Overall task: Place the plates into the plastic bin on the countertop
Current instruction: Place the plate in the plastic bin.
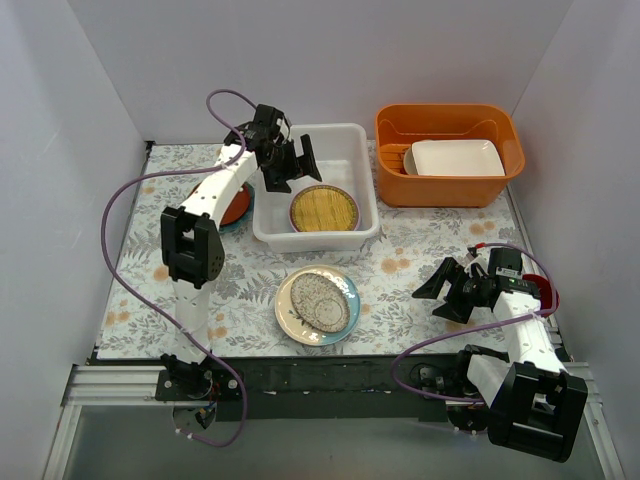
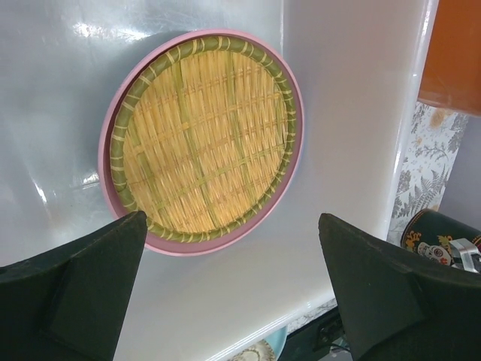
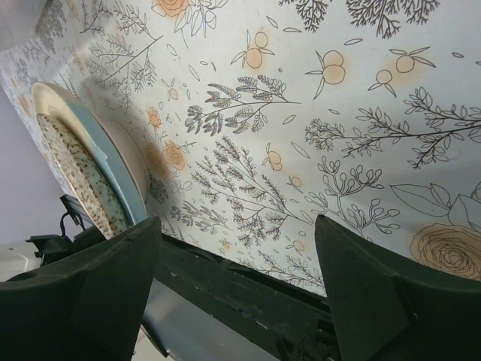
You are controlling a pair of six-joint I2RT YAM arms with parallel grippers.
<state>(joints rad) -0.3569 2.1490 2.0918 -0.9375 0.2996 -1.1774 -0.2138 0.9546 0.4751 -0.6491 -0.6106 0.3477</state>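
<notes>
Only overhead shows the red-brown plate (image 1: 238, 208) beside the plastic bin (image 1: 340, 160).

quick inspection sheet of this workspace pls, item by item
surface: countertop, leaf and flower print
job's things: woven yellow plate on pink plate inside plastic bin; speckled plate out on the countertop in front of the bin; red-brown plate left of the bin, partly hidden
clutter: orange tub holding white rectangular dish
grippers: left pincer open above the bin; right pincer open over bare countertop
cables: purple cables hang in loose loops
surroundings: plain white walls
</notes>
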